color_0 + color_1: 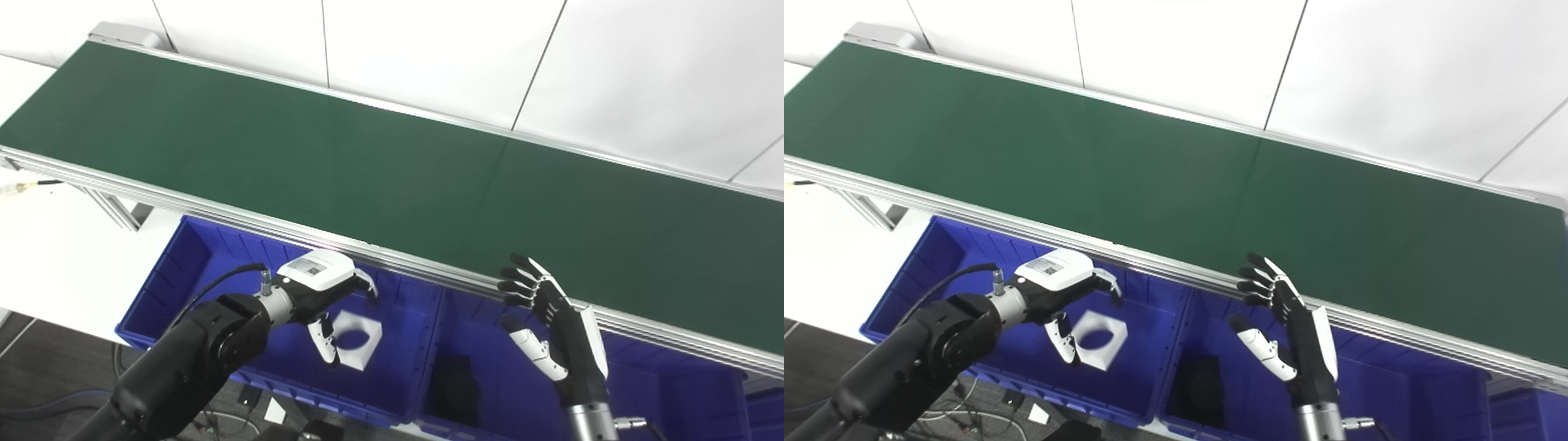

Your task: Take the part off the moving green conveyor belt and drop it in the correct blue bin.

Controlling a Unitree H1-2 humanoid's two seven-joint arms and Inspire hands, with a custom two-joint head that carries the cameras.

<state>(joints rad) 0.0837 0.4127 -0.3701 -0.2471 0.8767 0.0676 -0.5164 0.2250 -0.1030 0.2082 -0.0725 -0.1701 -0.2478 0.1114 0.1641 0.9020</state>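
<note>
The conveyor belt (392, 165) is running left to right across the far side, with two bins sitting along its near edge: the left bin (184, 275) holding a square part (358, 334), the right bin (667, 392) lying just beside it.

The left arm, black with a bulky rounded elbow joint, enters from the bottom edge at about 7 o'clock and reaches up toward 2 o'clock, a thin black cable looping from it to a silver wrist collar. Its black-and-white left hand (321, 288) lies palm down, white back plate with a small label facing up, fingers curled loosely forward and apart, thumb hanging toward 6 o'clock, holding nothing. The right arm rises almost vertically from the bottom edge at about 5 o'clock, with a silver wrist. Its black-and-white right hand (551, 321) stands upright, fingers spread and pointing toward 11 o'clock, black-tipped thumb stretched out toward 10 o'clock, empty.
</note>
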